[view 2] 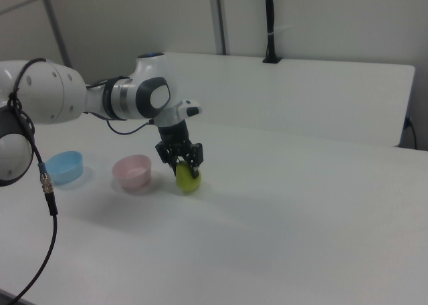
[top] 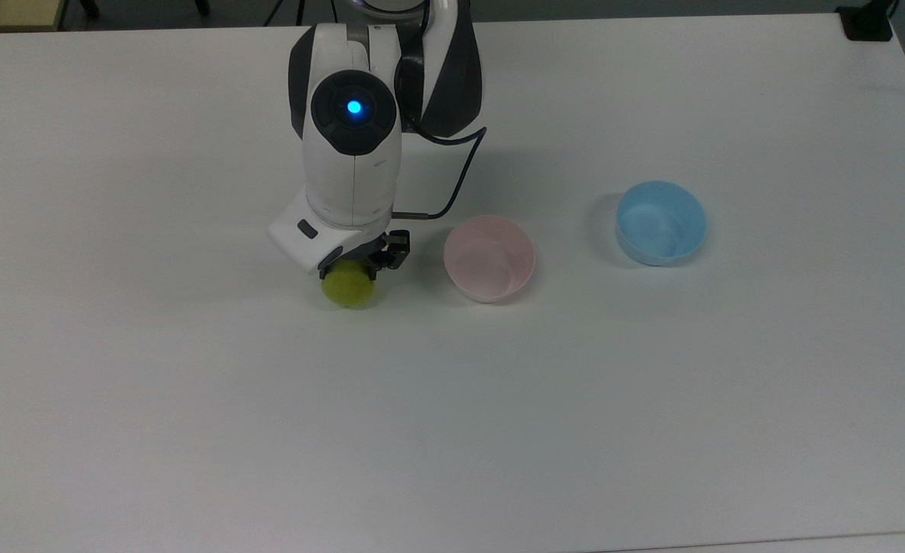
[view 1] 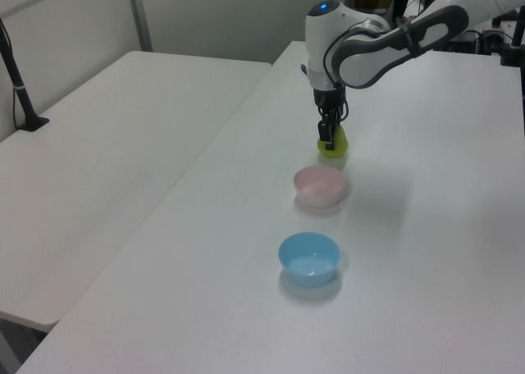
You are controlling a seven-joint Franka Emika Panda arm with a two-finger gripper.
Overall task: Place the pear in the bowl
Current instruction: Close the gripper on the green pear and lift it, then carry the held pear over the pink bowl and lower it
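Straddling the pear (view 2: 188, 178) on the table (top: 452, 399); tool (view 2: 181, 166) upright

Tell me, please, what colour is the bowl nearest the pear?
Pale pink; the bowl beside the pear shows best in the top view.

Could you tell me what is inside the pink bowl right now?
Nothing shows inside the pink bowl. The pear sits on the table beside it, its top covered by the end effector.
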